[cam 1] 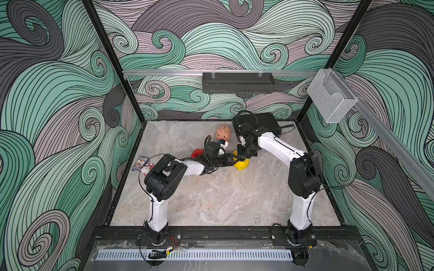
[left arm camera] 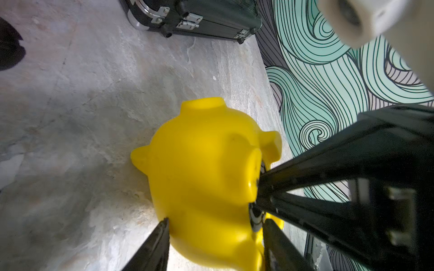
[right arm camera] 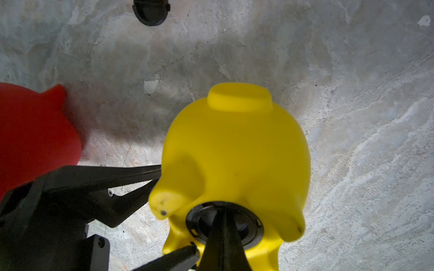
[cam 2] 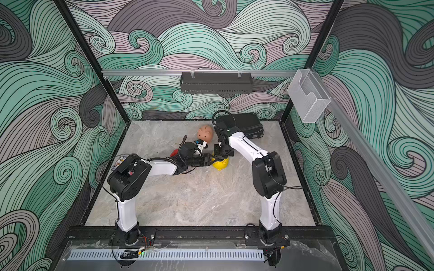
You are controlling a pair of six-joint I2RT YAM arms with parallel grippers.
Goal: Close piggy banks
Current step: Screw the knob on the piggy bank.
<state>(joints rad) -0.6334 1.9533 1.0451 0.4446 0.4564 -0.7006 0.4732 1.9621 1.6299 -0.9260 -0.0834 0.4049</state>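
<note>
Yellow pig (right arm camera: 234, 150): belly-up on tabletop (cam 1: 211, 199) | left gripper (left arm camera: 215, 234): fingers clamped its body | right gripper (right arm camera: 223, 225): fingers pressed together on black plug (right arm camera: 251, 226) in its belly hole | red pig (right arm camera: 32, 131): beside it

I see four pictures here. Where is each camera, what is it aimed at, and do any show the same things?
Both top views: high above the front edge, looking down at the table and both arms.
Left wrist: on the left arm, looking along the left gripper, which clamps the yellow pig, with the black case beyond.
Right wrist: on the right arm, looking along the shut right gripper, pressing a black plug into that pig's belly; the red pig lies beside.
Shared: all four show the yellow pig.
</note>
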